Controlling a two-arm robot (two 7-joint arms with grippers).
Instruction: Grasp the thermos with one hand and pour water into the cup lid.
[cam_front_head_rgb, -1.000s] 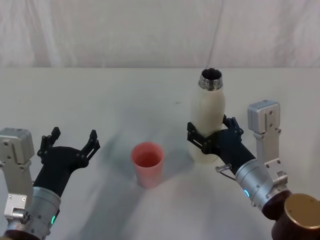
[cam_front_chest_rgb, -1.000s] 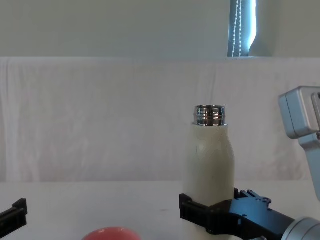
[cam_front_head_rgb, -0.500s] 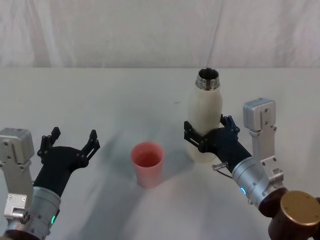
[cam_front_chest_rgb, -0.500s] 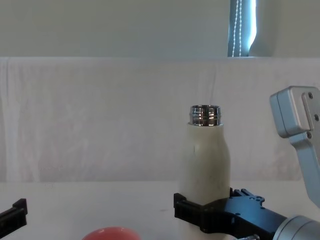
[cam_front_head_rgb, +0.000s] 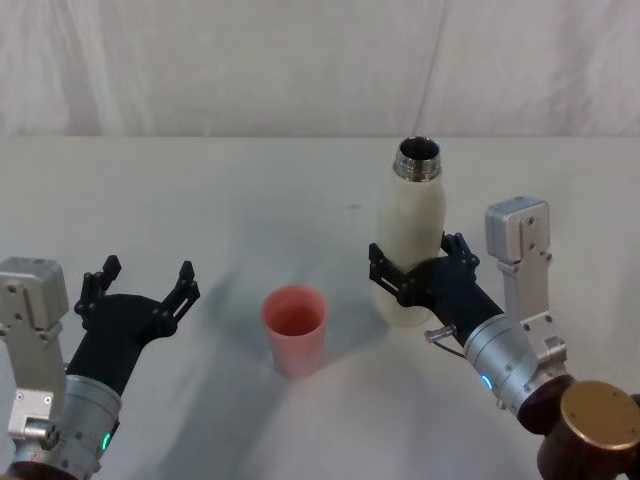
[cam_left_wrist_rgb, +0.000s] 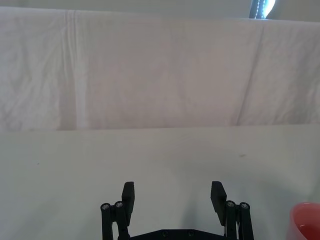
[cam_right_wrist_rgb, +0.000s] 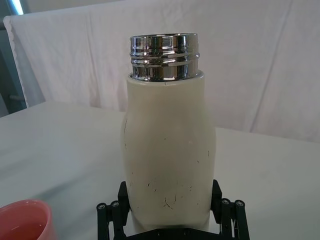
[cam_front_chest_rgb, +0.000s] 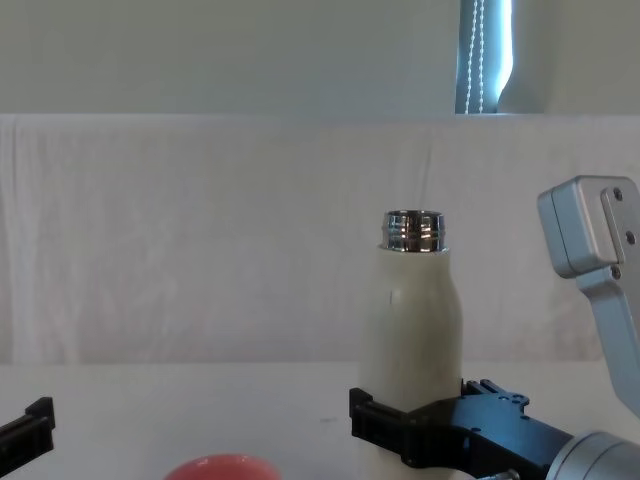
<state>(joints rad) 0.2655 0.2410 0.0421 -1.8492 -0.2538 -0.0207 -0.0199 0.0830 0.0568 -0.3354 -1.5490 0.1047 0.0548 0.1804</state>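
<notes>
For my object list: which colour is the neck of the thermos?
Shiny chrome silver, above the cream-white body of the thermos; the right wrist view shows it best.

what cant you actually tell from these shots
- Water level inside the thermos: its opaque wall and dark mouth hide it in the head view.
- Whether the thermos base touches the table: the right gripper covers it in the head and right wrist views.
- Most of the cup lid: the bottom edge of the chest view cuts it off.
- Left gripper: open and idle, nothing hidden.
</notes>
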